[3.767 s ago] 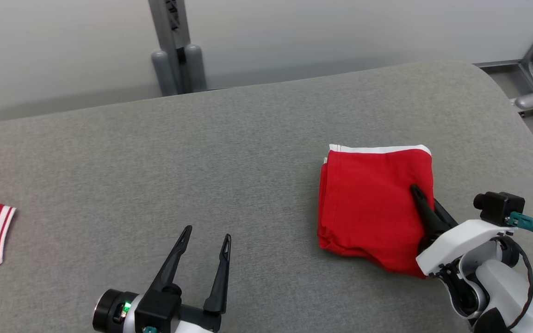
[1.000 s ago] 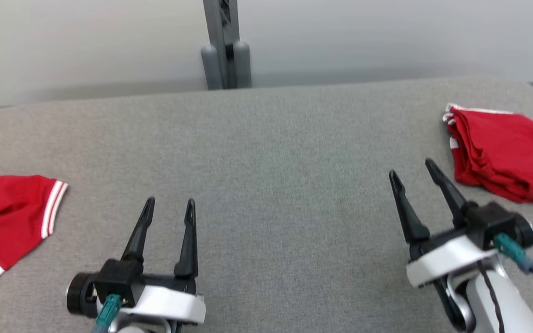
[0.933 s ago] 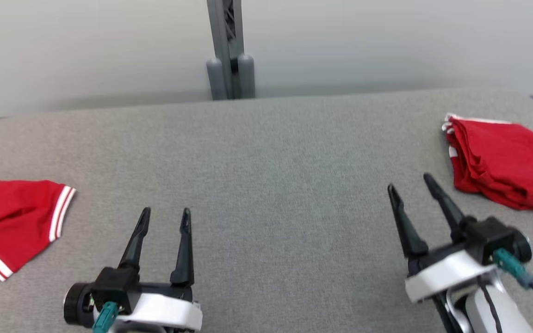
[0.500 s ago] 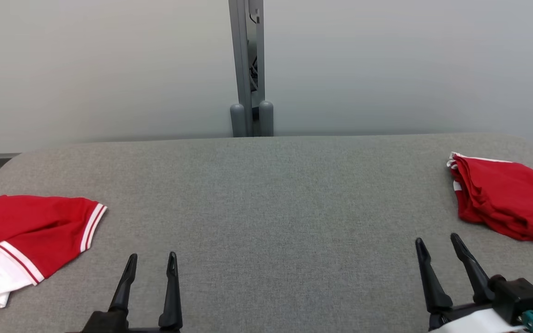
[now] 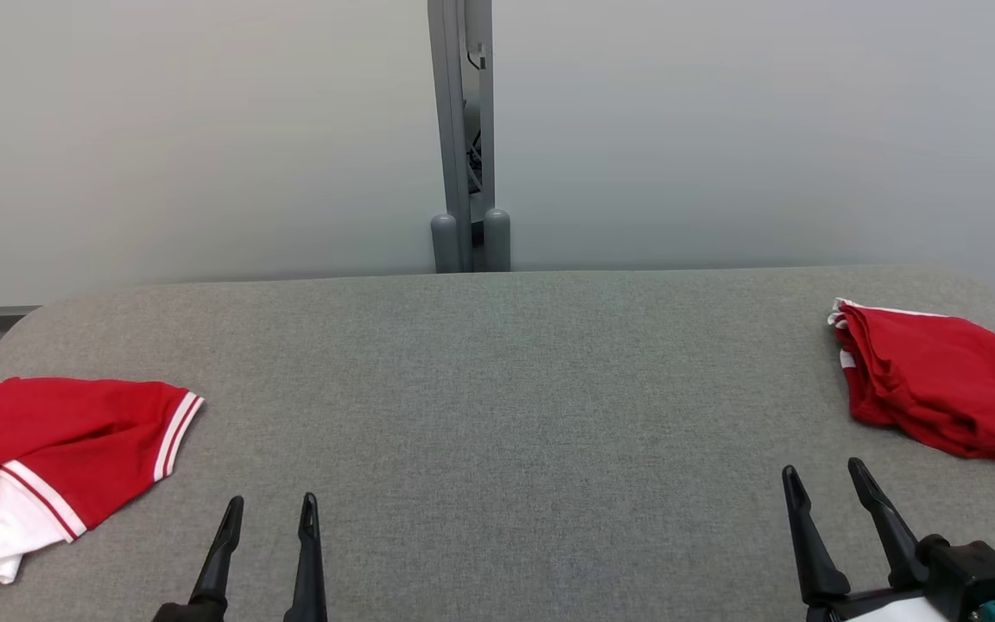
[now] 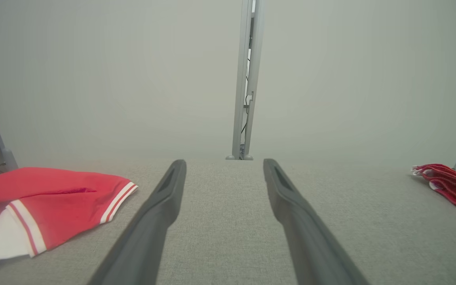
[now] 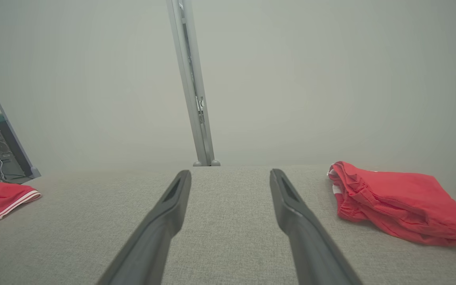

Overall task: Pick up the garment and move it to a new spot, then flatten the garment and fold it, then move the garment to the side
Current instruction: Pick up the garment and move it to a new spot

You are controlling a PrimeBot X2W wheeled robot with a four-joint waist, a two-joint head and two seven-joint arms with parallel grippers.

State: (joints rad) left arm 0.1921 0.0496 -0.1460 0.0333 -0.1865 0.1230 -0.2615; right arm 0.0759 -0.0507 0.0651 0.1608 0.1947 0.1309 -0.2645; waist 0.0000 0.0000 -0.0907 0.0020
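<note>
Jaws of the left gripper (image 5: 271, 503) stand apart at the lower left of the head view, and nothing is between them. They point away from the robot over the grey fabric surface (image 5: 497, 406). The right gripper (image 5: 822, 468) is at the lower right in the same way, its jaws also apart and holding nothing. A little further, and to the right of this gripper, the folded red garment (image 5: 929, 389) lies near the right edge of the surface, apart from the dark fingers. It is a thick bundle: the stacked layers show on its left side, and a thin white trim runs along its far edge. On the opposite side, close to the left edge of the surface, a second red garment (image 5: 57, 423) lies loose and not folded. It has a sleeve end with white stripes and a white part turned out at its near corner, and the picture border cuts part of it off. The two garments are well apart. Behind the far edge of the surface a grey metal post (image 5: 461, 130) stands upright, with two rounded grey pieces at its base, and behind it is a pale wall (image 5: 161, 130).
</note>
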